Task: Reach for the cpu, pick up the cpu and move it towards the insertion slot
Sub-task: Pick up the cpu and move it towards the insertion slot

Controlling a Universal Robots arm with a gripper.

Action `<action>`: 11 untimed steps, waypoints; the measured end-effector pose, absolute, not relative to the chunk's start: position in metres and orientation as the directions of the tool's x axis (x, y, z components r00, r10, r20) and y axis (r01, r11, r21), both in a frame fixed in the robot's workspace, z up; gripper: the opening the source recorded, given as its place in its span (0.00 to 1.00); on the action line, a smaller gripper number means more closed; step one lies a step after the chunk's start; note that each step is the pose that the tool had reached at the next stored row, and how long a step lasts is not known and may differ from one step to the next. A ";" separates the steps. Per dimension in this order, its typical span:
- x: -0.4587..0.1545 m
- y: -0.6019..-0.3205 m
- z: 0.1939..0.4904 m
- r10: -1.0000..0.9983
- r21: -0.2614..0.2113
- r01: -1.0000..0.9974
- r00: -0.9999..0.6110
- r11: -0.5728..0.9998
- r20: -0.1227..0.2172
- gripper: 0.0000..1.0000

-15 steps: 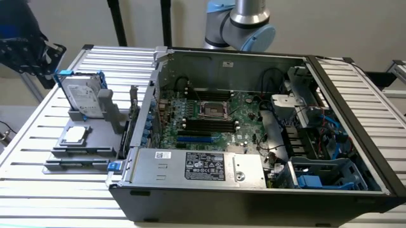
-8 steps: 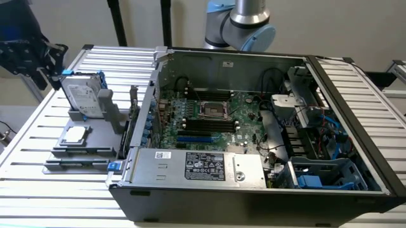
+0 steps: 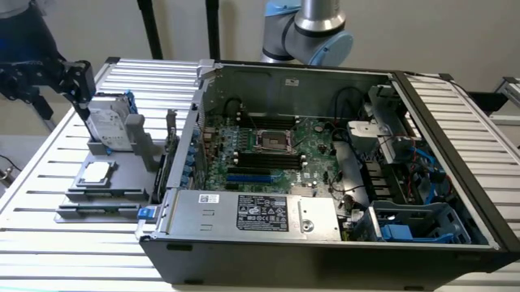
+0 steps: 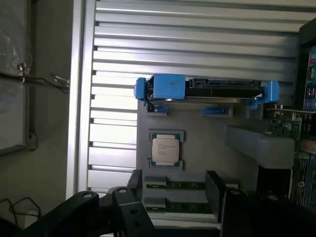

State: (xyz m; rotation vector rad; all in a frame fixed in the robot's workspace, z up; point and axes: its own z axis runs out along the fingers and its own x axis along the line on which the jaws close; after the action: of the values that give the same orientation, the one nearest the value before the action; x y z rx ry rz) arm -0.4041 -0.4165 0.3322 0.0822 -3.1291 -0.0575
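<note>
The cpu (image 3: 96,173) (image 4: 165,149), a small square chip with a shiny silver top, lies flat in a grey holder on the slatted table, at the exterior view's left of the computer case. My gripper (image 3: 79,91) (image 4: 174,190) hangs above the holder, close to the upright hard drive and well above the cpu. Its black fingers (image 4: 135,180) stand apart, open, with nothing held between them. The insertion slot (image 3: 274,141), a silver-framed square socket with a dark centre, sits on the green board inside the open case.
An upright silver hard drive (image 3: 109,125) (image 4: 207,89) in a blue-edged bracket stands just behind the cpu. Memory sticks (image 3: 97,210) (image 4: 173,186) lie in the grey fixture. The case wall (image 3: 182,152) separates the holder from the board. Black memory slots (image 3: 268,159) flank the socket.
</note>
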 end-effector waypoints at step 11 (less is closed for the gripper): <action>-0.402 -0.421 0.312 -0.053 0.037 -0.052 -0.999 0.998 0.010 0.65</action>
State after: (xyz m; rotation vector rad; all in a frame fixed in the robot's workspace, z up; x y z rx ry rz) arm -0.4024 -0.4212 0.3121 0.0822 -3.1291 -0.0574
